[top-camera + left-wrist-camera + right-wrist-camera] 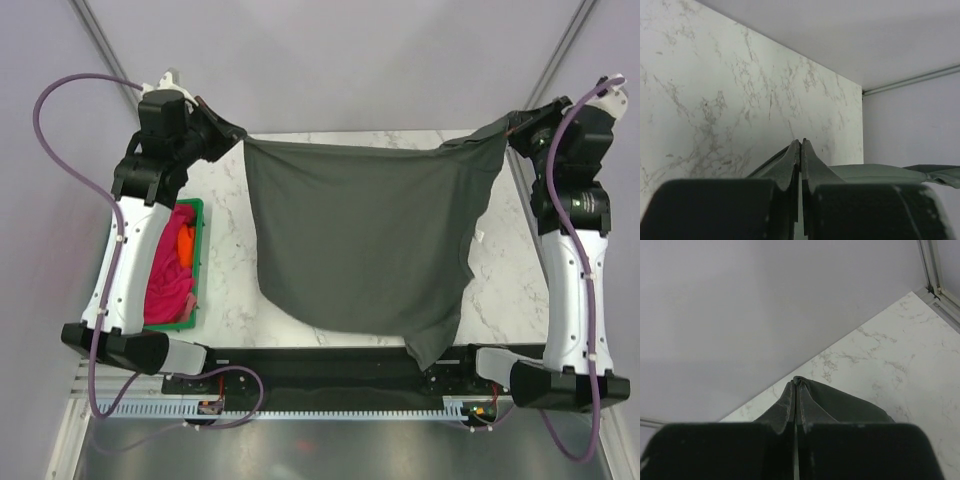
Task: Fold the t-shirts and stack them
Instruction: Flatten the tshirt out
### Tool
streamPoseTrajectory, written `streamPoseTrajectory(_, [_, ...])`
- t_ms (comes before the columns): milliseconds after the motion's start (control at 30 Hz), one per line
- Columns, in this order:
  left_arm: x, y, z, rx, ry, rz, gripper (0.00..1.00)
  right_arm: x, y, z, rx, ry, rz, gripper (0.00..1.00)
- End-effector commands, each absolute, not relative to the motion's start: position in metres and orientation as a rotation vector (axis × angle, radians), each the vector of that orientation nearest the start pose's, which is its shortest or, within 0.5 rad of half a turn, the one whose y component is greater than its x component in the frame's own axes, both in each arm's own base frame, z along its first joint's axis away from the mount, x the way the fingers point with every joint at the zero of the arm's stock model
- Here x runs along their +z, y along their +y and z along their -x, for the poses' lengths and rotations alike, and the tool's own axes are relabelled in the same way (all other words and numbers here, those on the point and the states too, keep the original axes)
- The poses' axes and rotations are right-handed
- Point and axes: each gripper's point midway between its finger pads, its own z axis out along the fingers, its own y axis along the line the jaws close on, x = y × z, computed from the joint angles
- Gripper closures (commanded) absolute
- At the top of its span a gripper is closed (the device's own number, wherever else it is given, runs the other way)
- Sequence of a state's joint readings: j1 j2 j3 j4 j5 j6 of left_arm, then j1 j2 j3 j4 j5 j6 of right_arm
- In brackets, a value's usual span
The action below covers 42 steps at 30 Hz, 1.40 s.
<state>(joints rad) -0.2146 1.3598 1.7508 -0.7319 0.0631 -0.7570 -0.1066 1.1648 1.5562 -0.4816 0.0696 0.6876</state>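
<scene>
Stretching a charcoal t-shirt (365, 235) across the far side of the marble table (225, 270), your two arms have the job barely begun. At the left, your left gripper (232, 133) has its fingers pressed together on one top corner of the cloth. From there the upper edge runs nearly straight to the right, while the body sags towards you and its lowest corner droops over the near edge of the table, right of centre. At the right, your right gripper (508, 130) is likewise pinched tight on the opposite corner, where a sleeve bunches just beside it. Both wrist views show dark cloth caught between closed fingers. Judged from this, the shirt is spread but unfolded. No crease has been made, and no folded shirt or stack shows anywhere on the marble, so all the folding and stacking lies ahead of you. The only container is the green bin (198, 232) at the left edge of the table, partly hidden behind your left arm. Inside, a crumpled magenta-pink t-shirt (168, 285) fills most of what shows, with a lighter orange-pink bundle (186, 245) lying on it towards the right wall. This is probably the salmon shirt, though too little shows to be sure.
</scene>
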Motion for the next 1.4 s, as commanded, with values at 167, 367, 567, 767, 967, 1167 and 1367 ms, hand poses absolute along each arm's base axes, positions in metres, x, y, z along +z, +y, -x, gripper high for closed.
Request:
streamPoseTrajectory(167, [0.48,-0.112,-0.396,-0.689,1.708,0.411,0.98,0.539,-0.024,-0.384,0.372,1.332,-0.51,1.0])
streamPoseTrajectory(367, [0.479,-0.111,-0.369,-0.691,1.701,0.362,0.98,0.542,-0.017,-0.352,0.376,1.338,-0.475,1.0])
streamPoseTrajectory(567, [0.502,-0.105,-0.317,-0.732,1.621,0.315,0.98,0.569,-0.015,-0.27,0.348,1.26,-0.474,1.0])
streamPoseTrajectory(767, [0.529,-0.099,-0.234,-0.848,1.489,0.291,0.98,0.601,-0.003,-0.172,0.382,1.154,-0.453,1.0])
streamPoseTrajectory(967, [0.526,-0.092,-0.186,-0.873,1.429,0.256,0.98,0.613,-0.015,-0.092,0.301,1.052,-0.501,1.0])
streamPoseTrajectory(1167, [0.509,-0.089,-0.212,-0.808,1.49,0.297,0.98,0.606,-0.03,-0.13,0.234,1.102,-0.548,1.0])
streamPoseTrajectory(1367, [0.427,-0.082,-0.305,-0.593,1.722,0.416,0.98,0.558,-0.034,-0.259,0.237,1.205,-0.506,1.0])
